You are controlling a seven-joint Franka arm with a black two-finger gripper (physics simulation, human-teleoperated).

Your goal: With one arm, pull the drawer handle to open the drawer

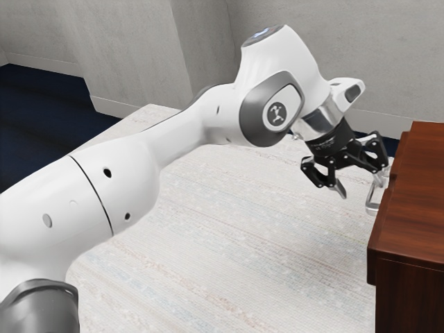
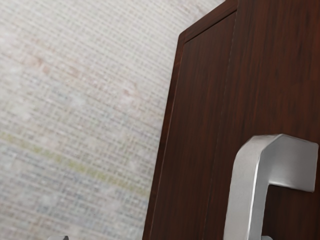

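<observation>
In the exterior view the arm (image 1: 139, 180) reaches toward the drawer handle (image 1: 374, 193), a silver bar on the face of the dark wooden cabinet (image 1: 416, 201) at the exterior view's right. The gripper (image 1: 352, 173) hangs just beside the handle, slightly above it, on the side away from the cabinet. Its black fingers are spread wide and pinch nothing. A pale woven rug (image 1: 229, 236) lies below the handle.

In the wrist view the drawer handle (image 2: 262, 185) sits close under the hand. The dark drawer front (image 2: 200, 125) lies behind the handle and the rug (image 2: 75, 125) runs off beyond the drawer's edge.

I judge this to be the end of the approach, with one finger already behind the bar. The next move calls for pulling straight away from the cabinet with the fingers still spread.
</observation>
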